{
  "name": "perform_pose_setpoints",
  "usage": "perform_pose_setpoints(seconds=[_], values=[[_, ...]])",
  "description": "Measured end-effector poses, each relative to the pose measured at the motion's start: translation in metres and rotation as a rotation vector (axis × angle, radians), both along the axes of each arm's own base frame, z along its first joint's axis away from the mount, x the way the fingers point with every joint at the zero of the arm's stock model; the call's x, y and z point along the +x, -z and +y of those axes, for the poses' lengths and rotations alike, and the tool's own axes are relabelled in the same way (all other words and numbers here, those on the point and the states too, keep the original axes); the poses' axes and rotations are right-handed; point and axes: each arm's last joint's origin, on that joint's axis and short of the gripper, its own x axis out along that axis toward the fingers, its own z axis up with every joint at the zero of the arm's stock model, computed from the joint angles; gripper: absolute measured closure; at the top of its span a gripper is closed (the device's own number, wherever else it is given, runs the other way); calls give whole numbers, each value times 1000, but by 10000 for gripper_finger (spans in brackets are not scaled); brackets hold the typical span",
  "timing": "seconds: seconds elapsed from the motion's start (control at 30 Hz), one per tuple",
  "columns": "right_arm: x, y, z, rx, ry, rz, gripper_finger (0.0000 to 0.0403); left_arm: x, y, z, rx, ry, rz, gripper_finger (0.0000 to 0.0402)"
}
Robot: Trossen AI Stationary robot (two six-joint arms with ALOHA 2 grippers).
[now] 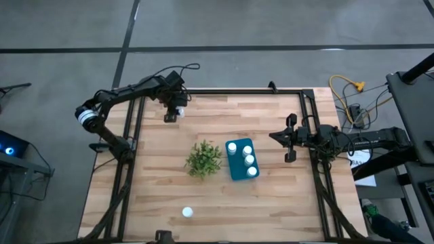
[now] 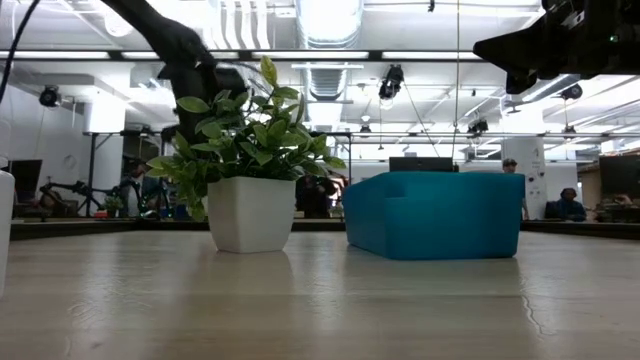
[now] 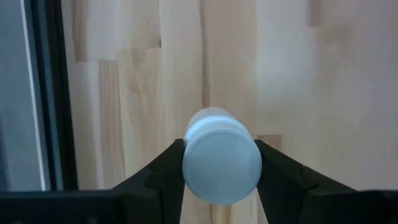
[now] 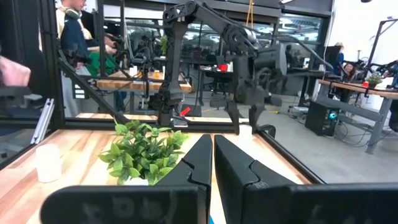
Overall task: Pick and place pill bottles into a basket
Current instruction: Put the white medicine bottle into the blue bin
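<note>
My left gripper point(image 1: 174, 114) is at the table's far left, shut on a white pill bottle point(image 3: 221, 165). Its fingers are hidden behind the plant in the low view. The teal basket point(image 1: 242, 160) stands right of centre and holds four white bottles point(image 1: 245, 160). Another bottle point(image 1: 188, 213) stands upright on the table near the front edge. It also shows in the right wrist view point(image 4: 48, 163). My right gripper point(image 1: 274, 136) is shut and empty, right of the basket and above the table. My left gripper pinches the bottle by its two opposite sides at the cap point(image 3: 188, 163), one finger point(image 3: 166, 171) on each side. The fingers come from above, pointing down. The bottle is upright with its cap toward the wrist camera. Its base is clear of the table.
A bushy green plant in a white pot point(image 1: 203, 158) stands just left of the basket. A black frame point(image 1: 237, 92) runs along the table's far edge and sides. Bare wood lies between the left gripper and the plant. People and desks show in the room beyond.
</note>
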Motion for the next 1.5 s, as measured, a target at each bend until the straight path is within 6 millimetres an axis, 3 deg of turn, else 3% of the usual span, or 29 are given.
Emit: perform_pose_setpoints(seconds=[0.37,0.77,1.2,1.5], values=[[0,0,0,2,0,-1,394,23,-66,-45,63,147,-104,257],[0,0,0,0,0,-2,394,73,-105,-113,69,385,-176,257],[0,0,0,-5,1,-2,394,146,-107,-161,50,586,-164,257],[0,0,0,-6,1,-1,394,180,-104,-192,46,698,-144,257]])
